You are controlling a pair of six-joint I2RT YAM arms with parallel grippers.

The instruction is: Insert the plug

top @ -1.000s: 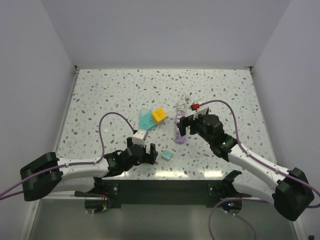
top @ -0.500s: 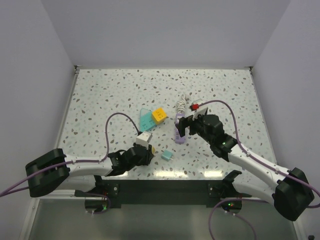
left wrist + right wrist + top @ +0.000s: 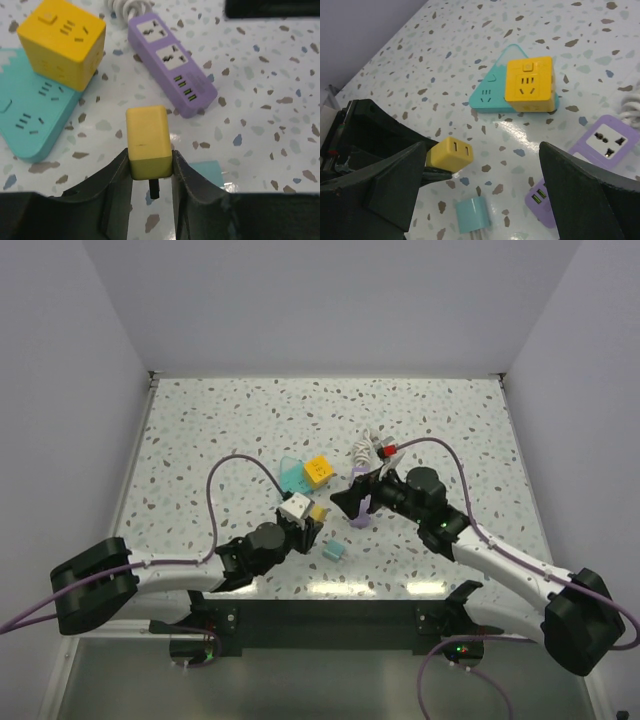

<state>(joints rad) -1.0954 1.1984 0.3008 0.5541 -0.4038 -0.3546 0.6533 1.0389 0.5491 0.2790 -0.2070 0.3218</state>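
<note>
- Two pincers are in your view: your left pincer (image 3: pixel 150 167) is clamped on the small yellow rectangular plug (image 3: pixel 146 140), held clear of the speckled table (image 3: pixel 260 100), with a dark prong showing underneath.
- Your right pincer (image 3: pixel 482 150) stands wide apart, gripping nothing, above the purple power strip (image 3: pixel 607 142).
- Nearby, a yellow cube socket (image 3: pixel 529 82) sits on a teal triangular socket (image 3: pixel 487 92); a small teal plug (image 3: pixel 472 214) lies on the table.
</note>
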